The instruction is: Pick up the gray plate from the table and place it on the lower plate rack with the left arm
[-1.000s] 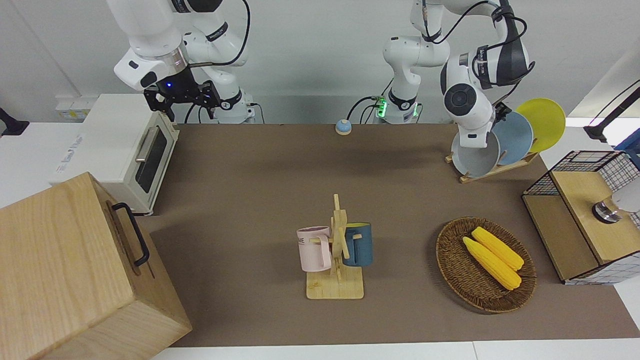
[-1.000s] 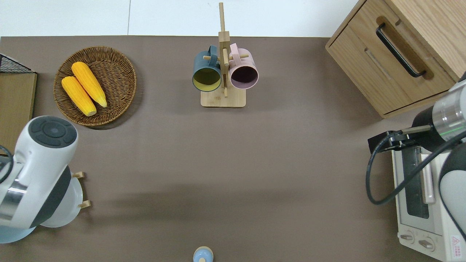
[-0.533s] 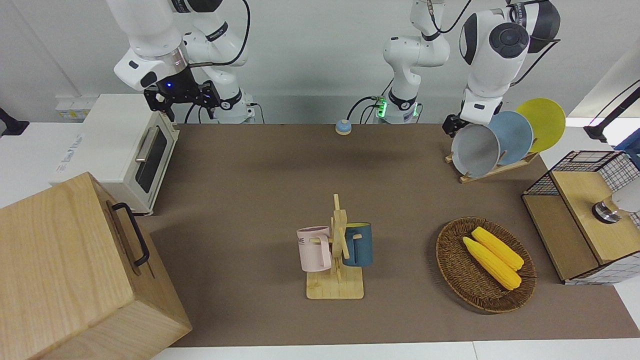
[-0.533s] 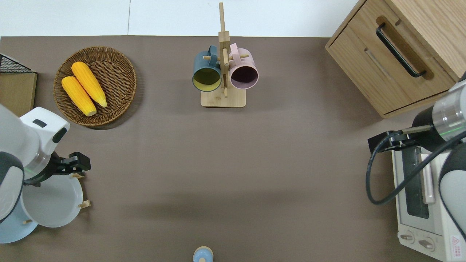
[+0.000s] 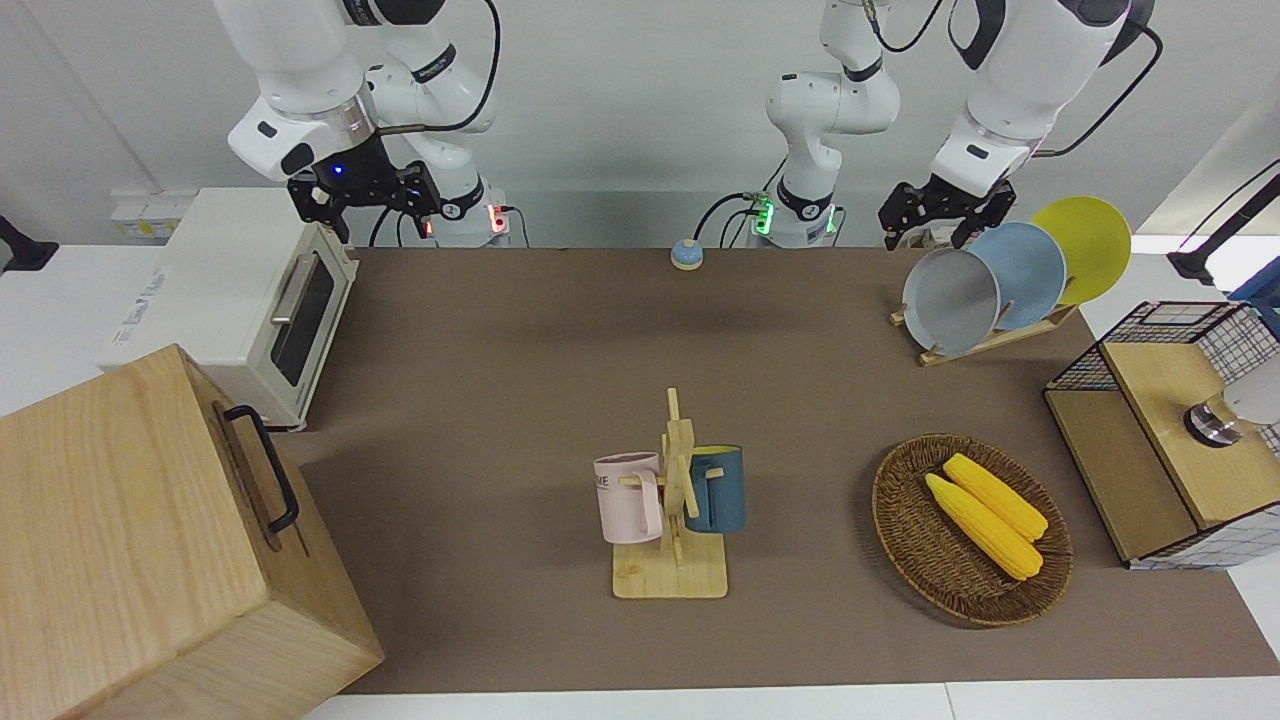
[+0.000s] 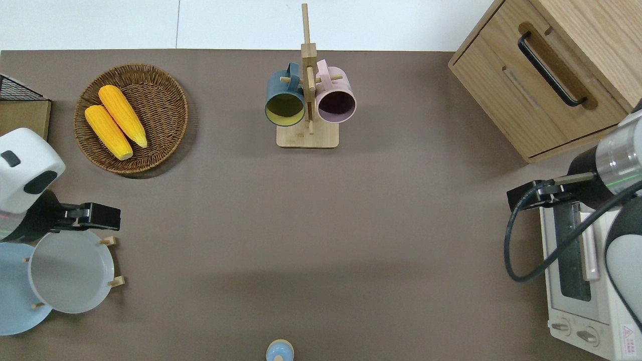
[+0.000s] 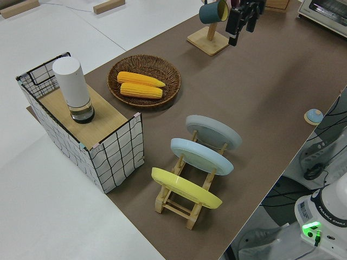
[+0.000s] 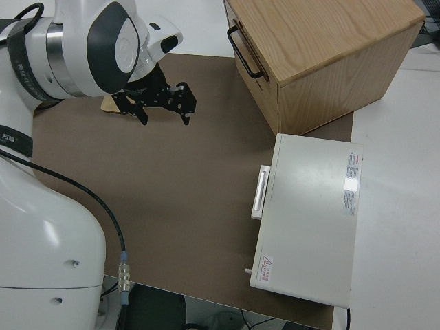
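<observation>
The gray plate leans in the lower plate rack, in the slot toward the right arm's end, beside a sky-blue plate and a yellow plate. My left gripper hangs open and empty in the air, over the mat just past the gray plate's top rim and clear of it. The right gripper is parked and open. The table carries the brown mat.
A wooden mug stand with two mugs stands mid-table. A wicker basket of corn and a wire crate sit toward the left arm's end. A toaster oven and wooden cabinet sit at the right arm's end.
The left arm has risen off the gray plate and swung up, its gripper now free above the rim. The plate stays in the rack. The right arm has not moved.
</observation>
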`<state>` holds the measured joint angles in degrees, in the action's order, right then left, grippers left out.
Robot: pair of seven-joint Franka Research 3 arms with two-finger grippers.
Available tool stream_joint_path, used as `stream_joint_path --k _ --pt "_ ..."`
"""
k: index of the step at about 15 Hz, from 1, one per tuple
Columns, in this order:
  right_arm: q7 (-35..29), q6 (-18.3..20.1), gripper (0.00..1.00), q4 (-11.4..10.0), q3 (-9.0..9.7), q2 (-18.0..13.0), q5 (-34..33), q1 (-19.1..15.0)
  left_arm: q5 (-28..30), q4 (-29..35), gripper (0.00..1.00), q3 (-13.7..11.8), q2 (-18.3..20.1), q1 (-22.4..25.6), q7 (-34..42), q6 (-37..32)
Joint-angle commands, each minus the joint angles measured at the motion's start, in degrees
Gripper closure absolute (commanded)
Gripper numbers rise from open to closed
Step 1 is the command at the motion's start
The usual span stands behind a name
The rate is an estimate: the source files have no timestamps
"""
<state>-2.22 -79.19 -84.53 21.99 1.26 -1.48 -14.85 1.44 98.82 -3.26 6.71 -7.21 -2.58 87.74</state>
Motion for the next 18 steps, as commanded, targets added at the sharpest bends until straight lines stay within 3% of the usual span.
stream_joint_path --k 1,11,18 --pt "-0.7 0.6 0.017 0.3 1.21 -0.1 -0.4 -1.3 2.5 -2.4 0.0 -1.3 -0.1 -0.3 3.1 -0.4" --pt "-0.7 0.6 0.017 0.4 1.21 -0.1 -0.4 -1.3 2.3 -2.5 0.0 -1.2 -0.8 0.3 4.5 0.3" --pt "-0.7 0.6 0.017 0.3 1.13 -0.1 -0.4 -1.3 2.3 -5.8 0.0 -1.1 -3.9 0.4 4.3 0.3"
